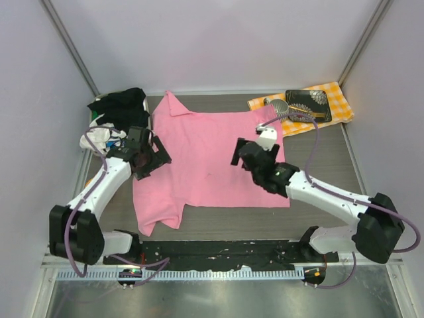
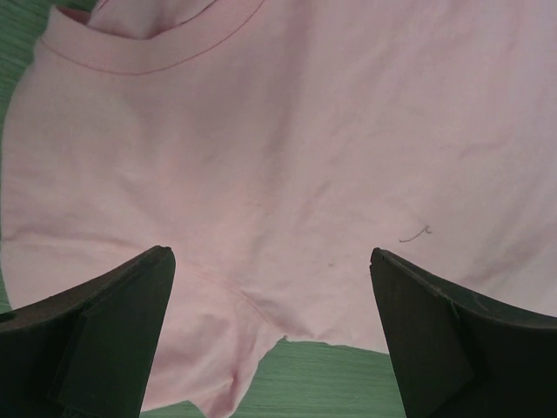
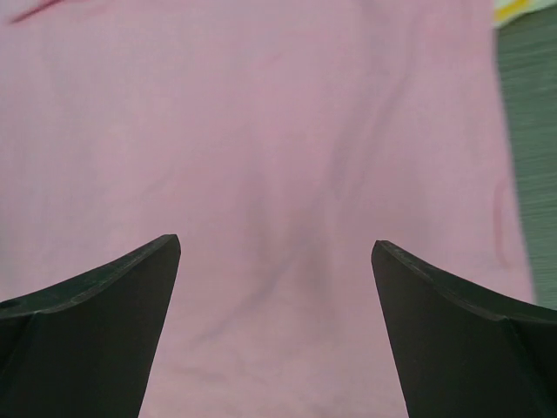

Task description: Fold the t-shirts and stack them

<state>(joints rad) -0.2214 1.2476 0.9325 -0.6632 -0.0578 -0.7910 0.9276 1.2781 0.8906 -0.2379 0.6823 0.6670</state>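
- Pink t-shirt (image 1: 212, 156), top external view: it lies spread flat in the middle of the table (image 1: 331, 218), neck toward the far left, one sleeve trailing at the near left.
- A heap of black t-shirts (image 1: 119, 106) with white cloth (image 1: 96, 140) beside it sits at the far left, just beside the pink one.
- An orange-and-yellow checked cloth (image 1: 331, 99) lies at the far right. On it rests a black patterned tray (image 1: 308, 103) holding a thin gold-coloured utensil; any writing is too small to read.
- The left gripper (image 1: 158, 154) hangs over the shirt's left edge and the right gripper (image 1: 240, 151) over its right part.
- Left wrist view: the left gripper (image 2: 272, 296) has its fingers (image 2: 104, 331) wide apart with nothing between them, above the pink shirt (image 2: 287, 157). The neck band (image 2: 148, 57) shows at the top.
- Right wrist view: the right gripper (image 3: 276, 287) is likewise spread with nothing held, over smooth pink cloth (image 3: 261, 131). A yellow corner of the checked cloth (image 3: 513, 9) shows at the upper right.
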